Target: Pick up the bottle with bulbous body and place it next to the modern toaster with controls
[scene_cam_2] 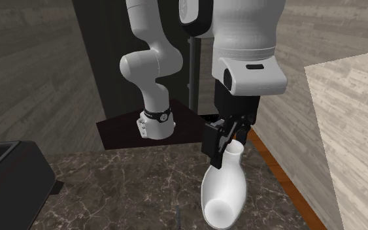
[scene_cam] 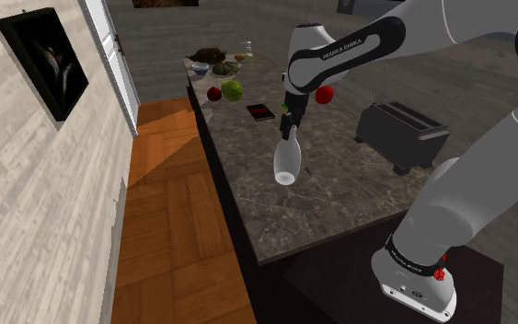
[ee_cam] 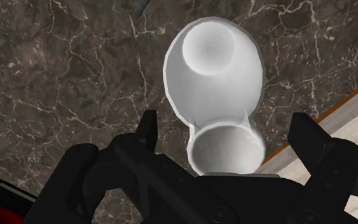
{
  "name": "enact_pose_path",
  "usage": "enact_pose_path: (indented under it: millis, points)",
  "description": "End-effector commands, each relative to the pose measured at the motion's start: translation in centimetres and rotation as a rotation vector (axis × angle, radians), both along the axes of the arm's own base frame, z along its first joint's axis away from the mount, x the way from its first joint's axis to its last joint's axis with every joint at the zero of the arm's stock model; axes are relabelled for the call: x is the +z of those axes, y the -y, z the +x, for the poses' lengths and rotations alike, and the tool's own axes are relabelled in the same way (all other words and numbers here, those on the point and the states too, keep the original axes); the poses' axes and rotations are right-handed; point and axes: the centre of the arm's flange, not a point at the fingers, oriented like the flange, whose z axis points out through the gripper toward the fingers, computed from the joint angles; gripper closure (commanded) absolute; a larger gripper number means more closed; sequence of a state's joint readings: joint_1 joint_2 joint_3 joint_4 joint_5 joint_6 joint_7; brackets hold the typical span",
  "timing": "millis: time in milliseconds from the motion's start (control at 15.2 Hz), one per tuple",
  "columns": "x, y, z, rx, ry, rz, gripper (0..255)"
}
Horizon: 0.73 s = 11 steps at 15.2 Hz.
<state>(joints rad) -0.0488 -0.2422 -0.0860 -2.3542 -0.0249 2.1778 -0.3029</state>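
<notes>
**Bottle [scene_cam: 286,164] standing between open claw fingers; toaster at 3 o'clock**

Claw [scene_cam: 290,131]: open around the white bottle's narrow neck, not yet gripping it; in the wrist view the black fingers stand apart from the neck, with a gap on each side.

Bottle position: standing on the dark marbled worktop [scene_cam: 339,216], near the edge that borders the wood floor [scene_cam: 169,230]; judged to be resting on the surface; the second exterior view shows the inside of the bottle.

Long axis: near plumb in the shoulder view, neck at 12 o'clock, bulb at 6 o'clock; tipped in the second exterior view, mouth toward 1 o'clock, base toward 7 o'clock; in the wrist view it runs almost straight away from the claw, base farthest.

Key relation: dark toaster [scene_cam: 402,131] lies at about 3 o'clock from the bottle in the shoulder view, well apart, bare worktop between; in the second exterior view it lies at 9 o'clock.

Judgement: grasp, lift, carry and set-down remain; the next move looks like closing the fingers on the neck, then a lift, a sideways carry toward the toaster and a lowering base first; a tilt could land the base on one edge and rock the bulb.

Note: small dark sliver [scene_cam: 308,172] on the worktop just beside the base, on the toaster side; no hindrance if the bottle travels above it.
</notes>
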Motion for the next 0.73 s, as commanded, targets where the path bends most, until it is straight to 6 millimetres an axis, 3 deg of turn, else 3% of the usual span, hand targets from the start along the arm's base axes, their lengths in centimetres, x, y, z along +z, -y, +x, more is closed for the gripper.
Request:
enact_pose_path:
  millis: [0, 660]
  points:
    - [0.0, 0.0, 0.0, 0.0, 0.0, 0.0, 255]
    - [0.52, 0.0, 0.0, 0.0, 0.0, 0.0, 255]
